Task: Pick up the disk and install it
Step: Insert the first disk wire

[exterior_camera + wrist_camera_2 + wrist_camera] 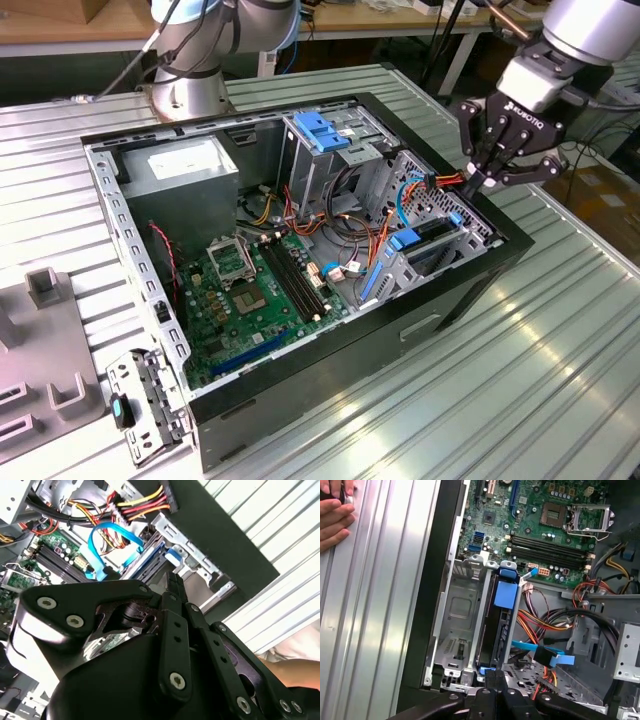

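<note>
Disk (495, 630) sits on edge in the bay (460, 605), blue rails and all, on the exterior view's right side of the case (400, 330). So it looks seated, or close to it, I'd say. The pincer (492, 680) is clenched with nothing in it, tips clear above the disk's end tab. They're not actually touching. The disk's long axis runs straight away from the tips toward the motherboard (540, 525), so it lies dead ahead of them, slightly below.
</note>
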You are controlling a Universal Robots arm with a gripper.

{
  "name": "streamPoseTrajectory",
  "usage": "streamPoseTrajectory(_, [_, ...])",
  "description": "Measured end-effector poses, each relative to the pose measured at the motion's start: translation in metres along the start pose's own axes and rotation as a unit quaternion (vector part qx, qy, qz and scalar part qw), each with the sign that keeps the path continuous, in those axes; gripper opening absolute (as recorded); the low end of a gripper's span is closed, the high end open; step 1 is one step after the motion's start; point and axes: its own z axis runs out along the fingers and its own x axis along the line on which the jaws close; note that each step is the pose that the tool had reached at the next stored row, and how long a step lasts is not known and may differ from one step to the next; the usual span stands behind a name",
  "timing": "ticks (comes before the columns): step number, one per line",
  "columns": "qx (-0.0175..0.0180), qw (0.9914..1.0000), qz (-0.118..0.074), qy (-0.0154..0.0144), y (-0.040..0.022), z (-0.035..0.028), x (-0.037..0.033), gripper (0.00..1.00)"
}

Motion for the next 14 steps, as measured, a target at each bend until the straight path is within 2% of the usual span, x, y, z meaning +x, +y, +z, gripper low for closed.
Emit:
streamPoseTrajectory(5, [-0.0003,0.99997,-0.008,0.0000,-0.0111,0.0002,-0.0024,0.11])
streamPoseTrajectory(11, [-0.0005,0.99988,-0.016,0.0000,-0.0252,0.0015,-0.0177,0.11])
streamPoseTrajectory(14, [-0.0009,0.99961,-0.028,-0.0001,-0.0266,0.0028,-0.0196,0.11])
